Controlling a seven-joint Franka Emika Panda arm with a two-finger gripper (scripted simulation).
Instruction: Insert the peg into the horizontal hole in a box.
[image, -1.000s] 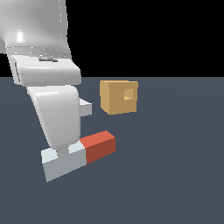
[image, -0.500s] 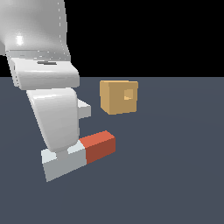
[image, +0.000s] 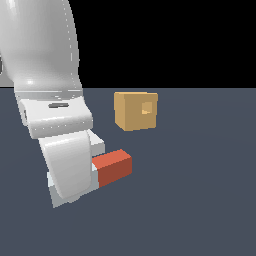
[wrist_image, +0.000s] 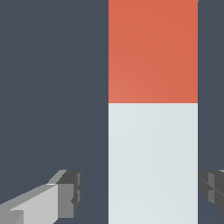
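The peg (image: 113, 167) lies flat on the dark floor, red-orange half toward the exterior view's right. Its pale half (wrist_image: 152, 162) is mostly hidden behind my hand in the exterior view. My gripper (wrist_image: 141, 192) is open and straddles the pale half. One finger (wrist_image: 68, 192) stands well clear of the peg, and the other finger (wrist_image: 213, 188) sits almost against its side. The tan box (image: 135, 110) rests farther back, apart from the peg. Its small square hole (image: 147, 108) is in the side face turned toward the exterior camera.
My white arm (image: 45, 75) fills the exterior view's left and covers the floor behind it. The dark grey floor (image: 200, 190) stretches around the peg and box, with no other objects on it.
My arm has come down lower over the peg's pale half. The peg and the box have stayed where they were.
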